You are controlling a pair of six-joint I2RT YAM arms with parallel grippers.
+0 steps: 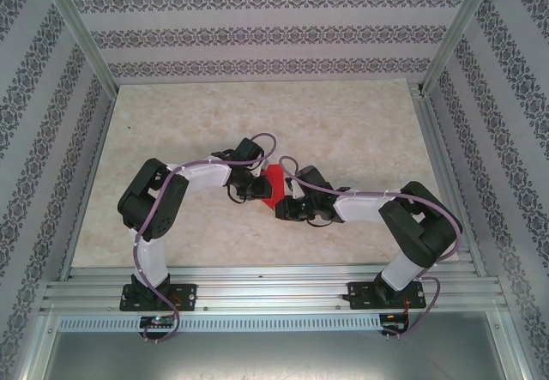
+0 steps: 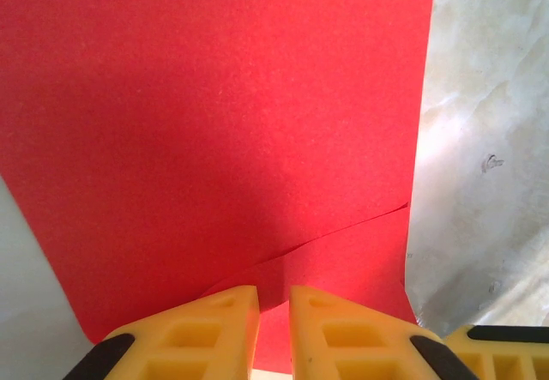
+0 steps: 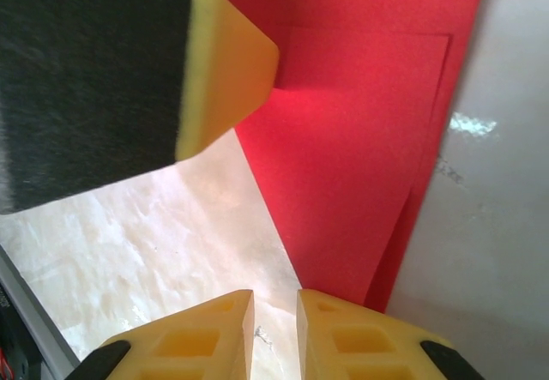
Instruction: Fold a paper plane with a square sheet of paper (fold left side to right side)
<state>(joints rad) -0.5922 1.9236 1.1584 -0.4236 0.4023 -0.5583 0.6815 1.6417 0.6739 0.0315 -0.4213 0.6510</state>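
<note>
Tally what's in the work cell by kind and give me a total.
red square sheet of paper, partly folded: 1
robot arms: 2 (left arm, right arm)
Total: 3

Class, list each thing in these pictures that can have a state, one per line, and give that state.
Red paper: folded, layers overlapping, lying flat on the table.
Left tool: fingers nearly shut, down at the paper; whether it grips is unclear.
Right tool: fingers nearly shut, holding nothing, over bare table beside the paper.
</note>
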